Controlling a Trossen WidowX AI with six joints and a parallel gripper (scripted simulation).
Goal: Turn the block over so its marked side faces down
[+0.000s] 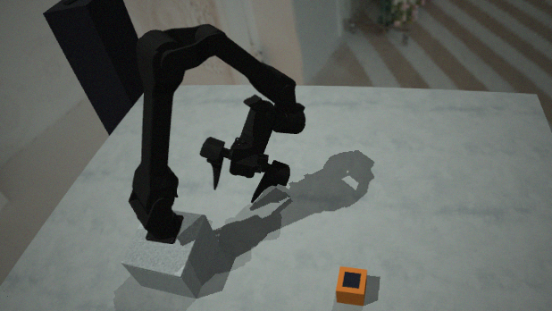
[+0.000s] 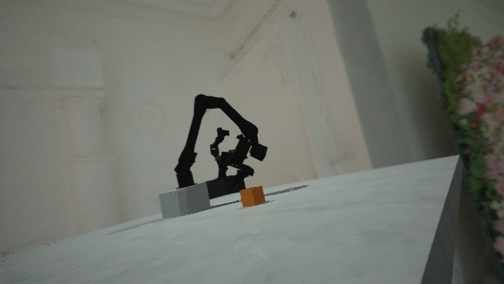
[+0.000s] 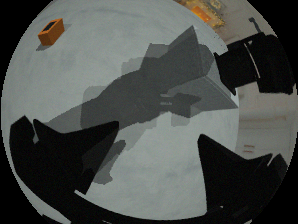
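The orange block (image 1: 351,298) (image 2: 253,197) (image 3: 54,36) rests on the pale table (image 1: 447,250) (image 2: 326,245). Its marked side, with a dark square (image 1: 352,280) (image 3: 50,26), faces up in the top view; the square does not show in the exterior view. My gripper (image 1: 234,195) (image 3: 159,132) is open with nothing between its fingers. It hangs above the table, well away from the block, which is to its lower right in the top view and at the upper left in the wrist view.
A grey base block (image 1: 154,255) (image 2: 196,201) carries the black arm (image 1: 156,112) (image 2: 192,139) to the left of the orange block. A tall dark box (image 1: 89,58) stands beyond the table's far left edge. The arm's shadow falls across the table.
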